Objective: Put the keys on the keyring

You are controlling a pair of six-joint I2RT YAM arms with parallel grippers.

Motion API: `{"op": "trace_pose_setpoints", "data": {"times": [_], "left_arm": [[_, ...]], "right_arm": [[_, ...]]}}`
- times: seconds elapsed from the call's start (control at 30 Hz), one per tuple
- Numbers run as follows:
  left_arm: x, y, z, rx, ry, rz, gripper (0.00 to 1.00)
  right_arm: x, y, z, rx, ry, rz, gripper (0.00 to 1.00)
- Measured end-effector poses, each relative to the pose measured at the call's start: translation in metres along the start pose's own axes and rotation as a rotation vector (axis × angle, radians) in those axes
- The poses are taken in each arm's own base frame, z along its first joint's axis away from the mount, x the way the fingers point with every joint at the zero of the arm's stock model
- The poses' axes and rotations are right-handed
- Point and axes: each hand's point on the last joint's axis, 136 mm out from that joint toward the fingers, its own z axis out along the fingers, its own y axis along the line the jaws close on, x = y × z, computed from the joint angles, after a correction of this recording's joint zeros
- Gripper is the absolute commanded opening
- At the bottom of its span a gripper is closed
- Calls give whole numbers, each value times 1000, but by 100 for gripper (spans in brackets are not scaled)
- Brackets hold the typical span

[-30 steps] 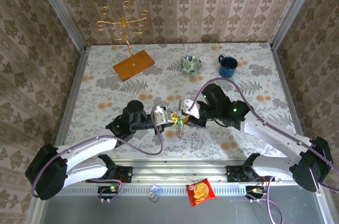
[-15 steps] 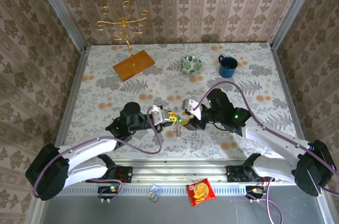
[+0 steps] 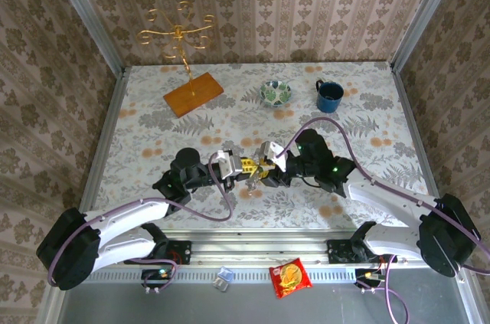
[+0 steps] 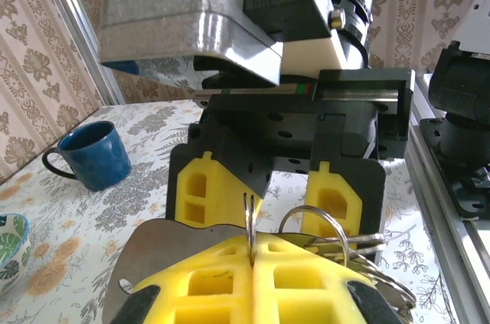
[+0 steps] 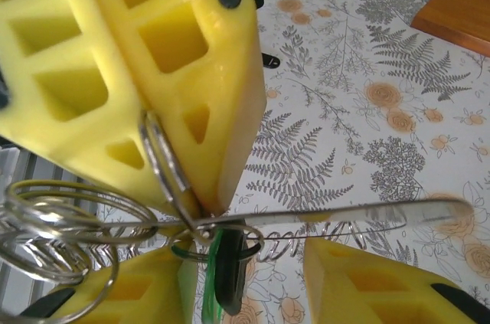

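1. Top view: on a floral table point(image 3: 153, 129), the left gripper point(image 3: 237, 165) and right gripper point(image 3: 265, 172) meet tip to tip. A bunch of keys point(image 3: 253, 185) hangs between them.
2. Left wrist view: the left gripper's yellow pads point(image 4: 207, 282) are pressed together on a thin keyring point(image 4: 250, 220). Facing them, the right gripper's pads point(image 4: 200, 186) stand apart.
3. Right wrist view: a silver key point(image 5: 360, 219) lies across the right gripper's parted fingers point(image 5: 367, 278), joined to the clamped keyring.

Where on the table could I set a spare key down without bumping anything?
Bare cloth lies right of the blue mug, toward the right wall, and on the left between the wooden board and the left arm. A smaller gap sits between board and bowl. The middle is crowded: both arms' jaws meet at the keyring.
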Motion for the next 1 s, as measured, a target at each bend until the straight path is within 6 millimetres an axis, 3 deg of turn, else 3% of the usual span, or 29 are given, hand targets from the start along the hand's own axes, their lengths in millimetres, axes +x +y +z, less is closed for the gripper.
{"op": "trace_pose_setpoints", "data": {"times": [0.33,0.53,1.0], "left_arm": [[0,4,-2,-13,-3,-10,0],[0,3,-3,-14,-4,-14,0],[6,-1,-5,10,21,-36,0]], "right_arm": [[-2,-3,0,10,-11,-9,10],[-1,-5,-7,32,1,-35,0],[-10,-9,-18,49,89,-101,0]]}}
